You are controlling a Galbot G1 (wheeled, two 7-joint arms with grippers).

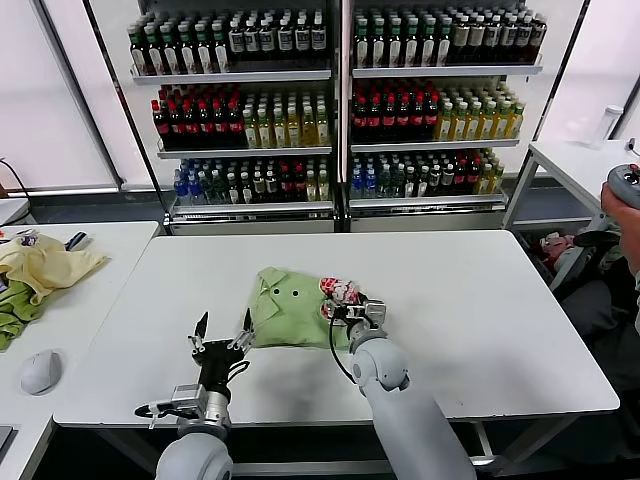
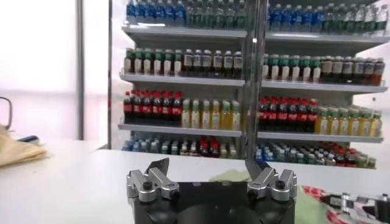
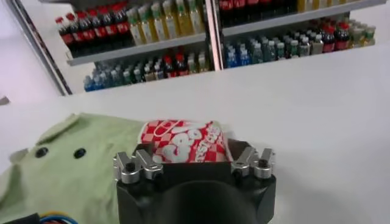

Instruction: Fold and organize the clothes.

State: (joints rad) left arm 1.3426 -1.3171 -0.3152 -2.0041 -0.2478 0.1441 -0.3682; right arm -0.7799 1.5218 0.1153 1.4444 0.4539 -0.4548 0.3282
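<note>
On the white table (image 1: 480, 300), the polo shirt (image 1: 290, 310) lies with its right edge at the open right gripper (image 1: 345, 308); the left gripper (image 1: 222, 335) is held wide open, empty, near-left of the shirt.

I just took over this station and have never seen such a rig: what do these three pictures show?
One picture looks down from the robot's head; the other two come from cameras on its wrists. On the white table lies a folded light sage-green polo shirt with a red-and-white printed patch. The right gripper sits at the shirt's patch end, the patch between its fingers; it is not gripping yet. The left gripper stands open at the shirt's near left edge, holding nothing. Bottle shelves stand behind.
</note>
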